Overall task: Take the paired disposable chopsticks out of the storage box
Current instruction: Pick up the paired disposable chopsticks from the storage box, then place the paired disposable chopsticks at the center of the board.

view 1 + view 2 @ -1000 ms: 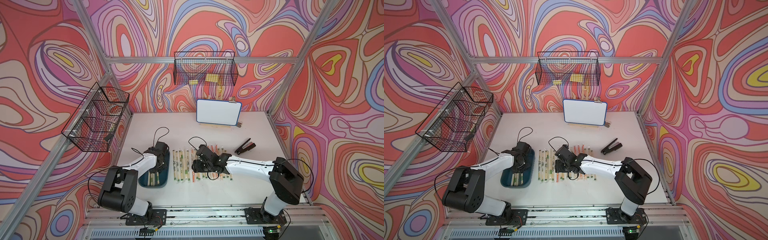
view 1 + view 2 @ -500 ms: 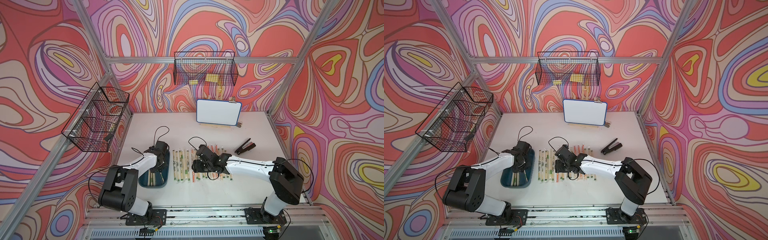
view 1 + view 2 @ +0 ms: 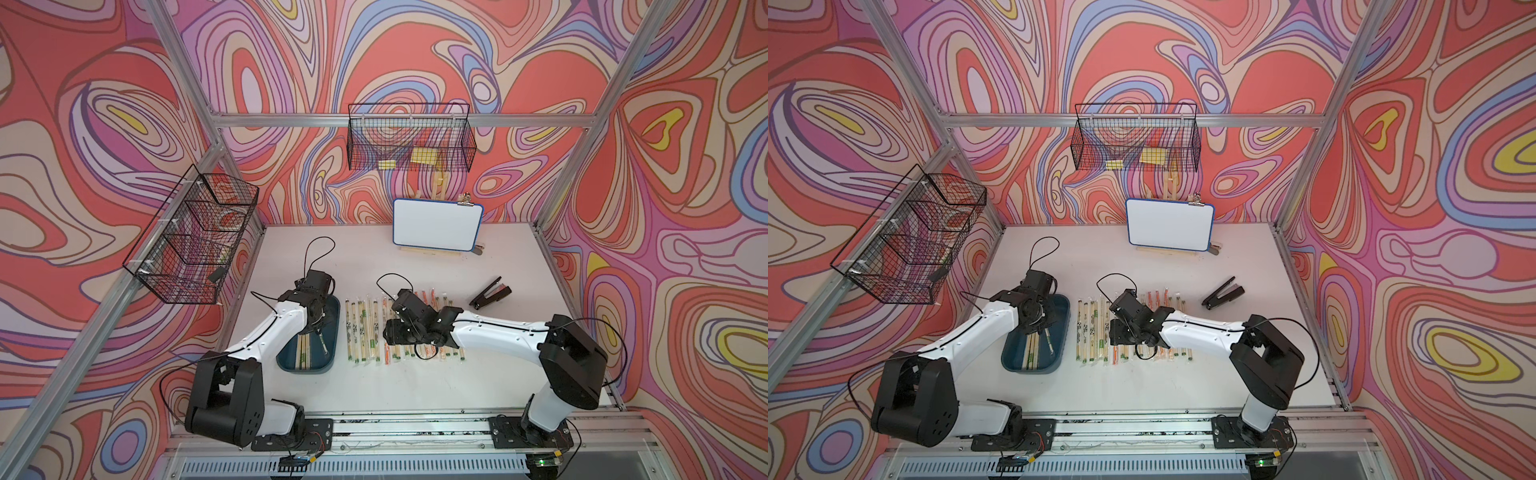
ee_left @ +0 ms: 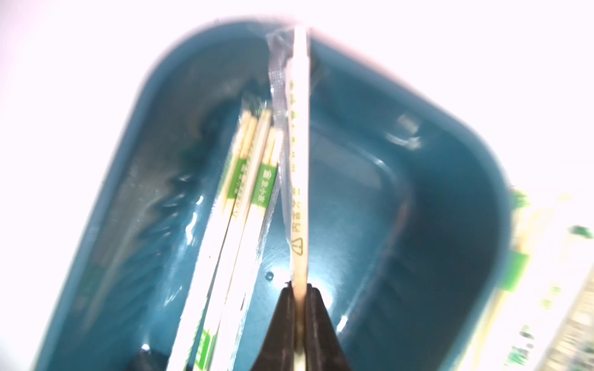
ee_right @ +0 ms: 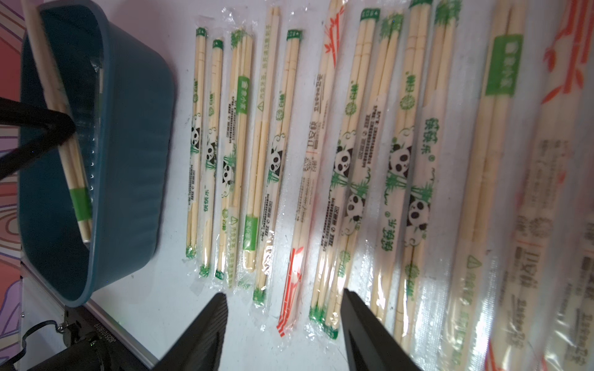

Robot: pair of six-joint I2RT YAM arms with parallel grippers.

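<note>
In the storage box [image 4: 434, 180], the left claw [image 4: 299, 286] is clamped on one of the paired disposable chopsticks [image 4: 299, 154], with more pairs beside it. Just outside the box, the right claw [image 5: 283, 293] hangs with its jaws apart over a row of pairs [image 5: 347, 144] on the desk [image 3: 415, 386].

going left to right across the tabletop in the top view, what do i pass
blue tray → row of wrapped chopsticks → black stapler
</note>
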